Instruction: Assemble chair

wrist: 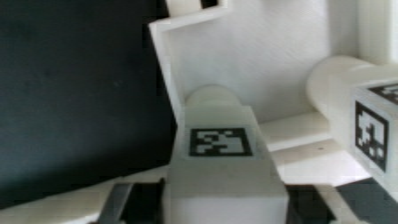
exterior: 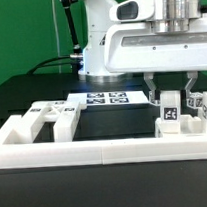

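Now one end effector (exterior: 171,93) brackets one tagged white part (exterior: 169,115).

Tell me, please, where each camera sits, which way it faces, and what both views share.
Exterior view: sits low, off the arm, and looks level across the black table toward the arm; the arm and gripper show.
Wrist view: sits on the wrist and looks down along the fingers at a tagged part; only the fingers show.
Shared: the tagged part between the fingers, and the table.
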Robot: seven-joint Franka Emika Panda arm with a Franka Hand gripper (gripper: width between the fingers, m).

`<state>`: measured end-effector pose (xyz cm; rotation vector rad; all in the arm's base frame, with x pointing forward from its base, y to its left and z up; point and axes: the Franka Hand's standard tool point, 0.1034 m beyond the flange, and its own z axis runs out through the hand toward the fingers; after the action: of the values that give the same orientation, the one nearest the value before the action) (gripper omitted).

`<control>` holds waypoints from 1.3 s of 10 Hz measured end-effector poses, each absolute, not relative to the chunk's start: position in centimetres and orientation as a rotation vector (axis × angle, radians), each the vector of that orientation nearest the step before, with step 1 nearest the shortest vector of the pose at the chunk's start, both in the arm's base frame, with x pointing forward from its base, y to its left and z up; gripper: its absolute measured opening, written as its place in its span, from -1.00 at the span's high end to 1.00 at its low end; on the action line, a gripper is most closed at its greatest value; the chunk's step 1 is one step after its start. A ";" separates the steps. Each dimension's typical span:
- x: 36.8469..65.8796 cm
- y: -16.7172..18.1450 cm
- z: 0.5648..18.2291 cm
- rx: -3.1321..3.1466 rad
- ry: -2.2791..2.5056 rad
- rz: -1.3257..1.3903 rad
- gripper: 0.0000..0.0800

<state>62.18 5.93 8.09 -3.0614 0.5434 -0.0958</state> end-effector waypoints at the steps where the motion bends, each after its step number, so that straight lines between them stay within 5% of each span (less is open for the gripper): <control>1: 62.1 6.1 8.1 -3.019 0.728 -0.091 0.26; 7: 62.2 6.6 8.0 -2.650 1.555 -0.051 0.26; 13: 62.2 6.8 8.0 -2.449 1.838 -0.037 0.26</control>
<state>62.23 6.85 8.00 -2.4491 1.8381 -0.0372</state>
